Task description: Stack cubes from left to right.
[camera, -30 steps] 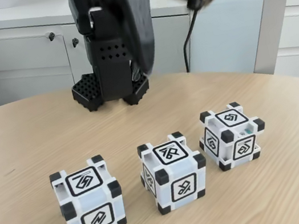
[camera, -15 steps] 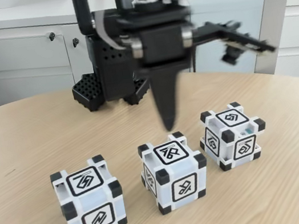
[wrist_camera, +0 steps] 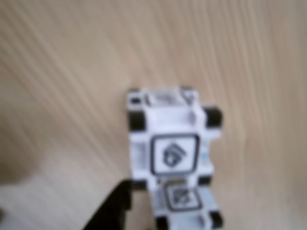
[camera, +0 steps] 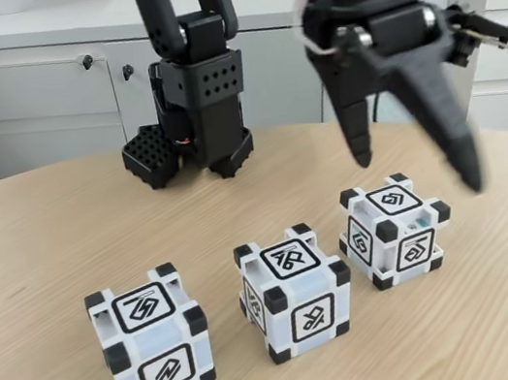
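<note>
Overhead, the gripper (camera: 419, 176) hangs with fingers spread wide above the right-hand cube (camera: 394, 229), three cubes lining the wooden table (camera: 40, 257).

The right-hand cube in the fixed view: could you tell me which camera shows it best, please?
The fixed view: the right-hand cube is sharp there, resting on the table beside the other two cubes, under the open tool. The wrist view shows the same cube close from above, but blurred.
</note>
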### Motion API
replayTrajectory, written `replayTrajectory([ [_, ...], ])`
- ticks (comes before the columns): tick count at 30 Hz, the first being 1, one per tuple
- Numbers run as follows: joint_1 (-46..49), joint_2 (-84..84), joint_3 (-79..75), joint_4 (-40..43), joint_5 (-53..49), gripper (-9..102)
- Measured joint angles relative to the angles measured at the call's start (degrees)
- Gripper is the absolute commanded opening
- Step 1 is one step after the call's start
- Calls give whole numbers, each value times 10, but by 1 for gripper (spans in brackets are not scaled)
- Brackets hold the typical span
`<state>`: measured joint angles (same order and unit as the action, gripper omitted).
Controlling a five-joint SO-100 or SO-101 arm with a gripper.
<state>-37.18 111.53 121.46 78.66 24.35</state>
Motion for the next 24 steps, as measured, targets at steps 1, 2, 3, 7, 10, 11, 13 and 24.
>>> replayTrajectory([
  [1, -6, -3, 0, 0, 1, 53],
  [2, -8, -4, -1, 0, 4, 53],
  [3, -12, -12, -1, 0, 6, 53],
  [7, -25, -73, -3, -2, 15, 57],
  [10, -19, -134, -11, -11, 22, 52],
  [11, -22, -152, -18, -18, 25, 45],
  [13, -24, -187, -29, -33, 28, 25],
  [24, -20, -186, -40, -62, 1, 0],
])
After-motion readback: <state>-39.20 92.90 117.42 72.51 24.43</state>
